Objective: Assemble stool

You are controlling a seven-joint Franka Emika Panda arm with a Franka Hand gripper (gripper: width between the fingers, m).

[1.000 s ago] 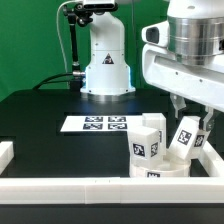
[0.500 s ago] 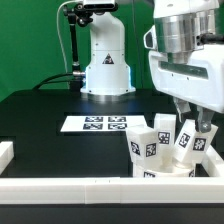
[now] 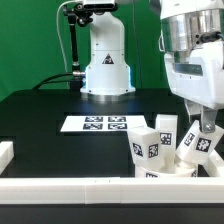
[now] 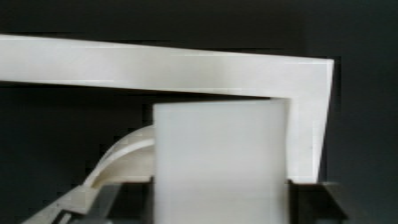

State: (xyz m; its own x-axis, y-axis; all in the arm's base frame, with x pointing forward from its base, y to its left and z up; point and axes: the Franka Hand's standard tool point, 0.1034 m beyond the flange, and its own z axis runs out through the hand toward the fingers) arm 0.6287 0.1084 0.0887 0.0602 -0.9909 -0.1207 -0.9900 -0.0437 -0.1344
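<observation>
The round white seat (image 3: 168, 170) lies at the front right of the black table, against the white rails. Two blocky tagged legs stand up from it: one (image 3: 146, 141) at the exterior view's left and one (image 3: 166, 131) behind. My gripper (image 3: 203, 137) is shut on a third tagged leg (image 3: 199, 146) and holds it tilted over the seat's right side. In the wrist view that leg (image 4: 221, 160) fills the space between my fingers, and the curved seat edge (image 4: 118, 160) shows beside it.
The marker board (image 3: 94, 124) lies flat on the table (image 3: 60, 145) in front of the arm's white base (image 3: 106, 72). White border rails run along the front (image 3: 70, 186) and meet at the right corner (image 4: 214, 68), close beside the seat.
My gripper has moved toward the exterior view's right with the leg, staying at the same height.
</observation>
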